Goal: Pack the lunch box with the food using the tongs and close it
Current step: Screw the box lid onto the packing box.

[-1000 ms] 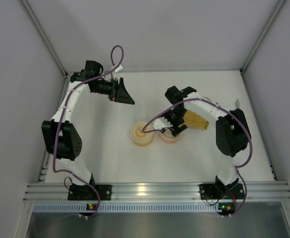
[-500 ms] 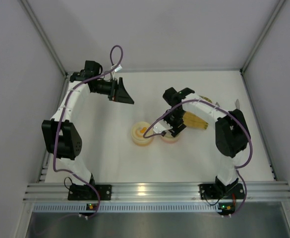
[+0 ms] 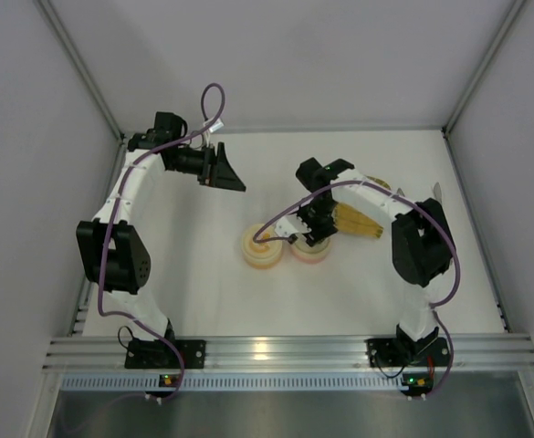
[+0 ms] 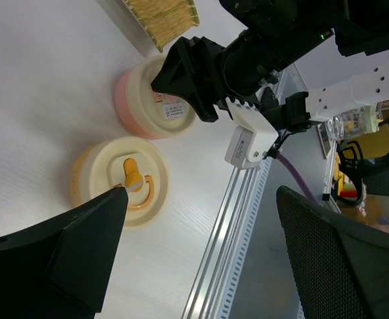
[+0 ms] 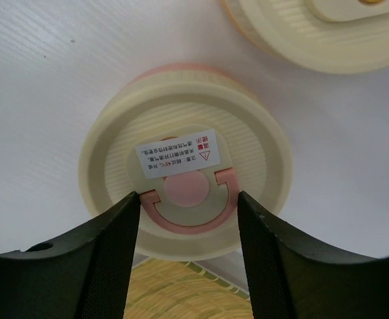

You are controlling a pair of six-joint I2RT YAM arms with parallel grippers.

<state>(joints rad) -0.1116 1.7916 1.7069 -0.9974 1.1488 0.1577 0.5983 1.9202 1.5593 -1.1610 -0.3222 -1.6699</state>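
Pink tub (image 5: 181, 72) sat beside the yellow tub (image 5: 300, 46), and its light, slick plastic lid (image 5: 114, 166) looked easiest to grab by the little pink ring (image 5: 187, 218), which the right gripper (image 5: 189, 199) had closed on; tongs were only partly visible, so can't tell their state.

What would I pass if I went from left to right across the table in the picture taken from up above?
left gripper → cream-yellow tub → pink tub → yellow ribbed tray → tongs
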